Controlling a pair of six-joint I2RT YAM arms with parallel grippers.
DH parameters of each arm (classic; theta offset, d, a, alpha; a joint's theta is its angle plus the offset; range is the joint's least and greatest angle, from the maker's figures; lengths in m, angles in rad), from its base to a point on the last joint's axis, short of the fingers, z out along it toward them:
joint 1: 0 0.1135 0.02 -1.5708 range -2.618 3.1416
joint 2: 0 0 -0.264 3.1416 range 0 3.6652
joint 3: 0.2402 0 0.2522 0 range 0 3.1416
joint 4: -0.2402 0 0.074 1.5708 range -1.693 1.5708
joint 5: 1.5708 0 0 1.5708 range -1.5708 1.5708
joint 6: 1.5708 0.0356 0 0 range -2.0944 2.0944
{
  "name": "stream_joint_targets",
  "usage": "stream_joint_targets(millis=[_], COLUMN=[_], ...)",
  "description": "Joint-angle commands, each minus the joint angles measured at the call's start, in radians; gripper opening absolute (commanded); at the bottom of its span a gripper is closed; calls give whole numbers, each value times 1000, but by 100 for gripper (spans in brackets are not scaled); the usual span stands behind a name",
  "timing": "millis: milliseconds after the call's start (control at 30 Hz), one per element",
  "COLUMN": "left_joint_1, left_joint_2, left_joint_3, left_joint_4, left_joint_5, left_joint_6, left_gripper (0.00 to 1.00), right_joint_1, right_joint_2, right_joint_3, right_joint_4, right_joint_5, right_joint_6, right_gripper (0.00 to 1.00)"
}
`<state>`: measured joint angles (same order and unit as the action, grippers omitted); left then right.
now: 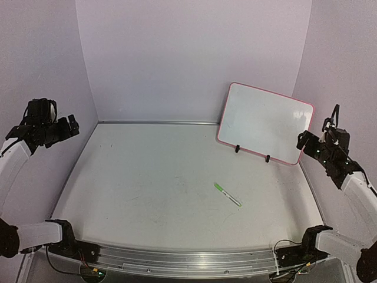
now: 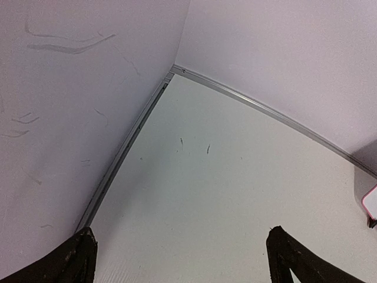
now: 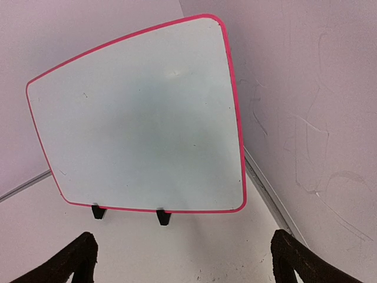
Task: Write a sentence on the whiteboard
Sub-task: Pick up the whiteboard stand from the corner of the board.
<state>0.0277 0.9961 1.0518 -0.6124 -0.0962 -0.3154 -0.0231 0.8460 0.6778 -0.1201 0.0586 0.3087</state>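
Seen from overhead, the left tool (image 1: 60, 128) hangs high beside the left wall, and the right tool (image 1: 310, 147) hangs by the right wall, just beside the whiteboard (image 1: 265, 122). Only this view takes in the green-and-white pen (image 1: 227, 194). It lies alone on the desk (image 1: 141, 177), right of centre, in front of the board and well apart from both tools.

The left wrist camera instead shows grey scuff marks (image 2: 69, 46) on the left wall and two short dark marks (image 2: 194, 146) on the desk top. At its far right edge it catches only a pink corner of the board.

The right wrist camera shows the board face-on: glossy white in a thin pink-red frame. It stands on two black clip feet (image 3: 99, 211) at the desk's back right corner, near the right wall. Whether its top touches a wall cannot be told.

The desk is pale and lightly scuffed, boxed in on three sides by plain lilac-white walls. A thin metal strip (image 2: 247, 97) runs along their foot, and a ribbed metal rail (image 1: 188, 259) crosses the near edge where both arms are bolted.

The left tool's fingers (image 2: 76, 259) are spread wide, with nothing between them and touching nothing. The right tool's fingers are likewise spread wide and empty, pointed at the board without touching it.
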Motion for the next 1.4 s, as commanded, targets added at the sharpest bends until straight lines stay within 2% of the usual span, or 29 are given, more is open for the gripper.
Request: stream_joint_targets(millis=[0, 167, 300, 467, 600, 767, 967, 1367], left_joint_1=[1, 1, 1, 1, 0, 0, 0, 0], left_joint_2=[-22, 27, 83, 175, 218, 231, 230, 248], left_joint_3=[74, 141, 146, 140, 90, 39, 23, 15], left_joint_4=[-5, 5, 85, 150, 205, 222, 237, 229], left_joint_5=[33, 81, 167, 217, 240, 226, 239, 237], left_joint_6=[62, 103, 124, 126, 154, 185, 189, 196], left_gripper=[100, 100, 99, 99, 100, 100, 99, 100], right_joint_1=[0, 0, 26, 191, 258, 270, 270, 224], right_joint_2=[28, 64, 145, 366, 589, 779, 919, 1088], right_joint_3=[86, 125, 154, 236, 327, 417, 464, 531], right_joint_4=[-81, -124, -139, -198, -214, -213, -194, -116], right_joint_5=[-1, -90, -119, 40, 51, 90, 148, 142], right_joint_6=[-17, -24, 33, 91, 136, 168, 173, 146], right_gripper=[98, 98, 98, 95, 91, 83, 74, 51])
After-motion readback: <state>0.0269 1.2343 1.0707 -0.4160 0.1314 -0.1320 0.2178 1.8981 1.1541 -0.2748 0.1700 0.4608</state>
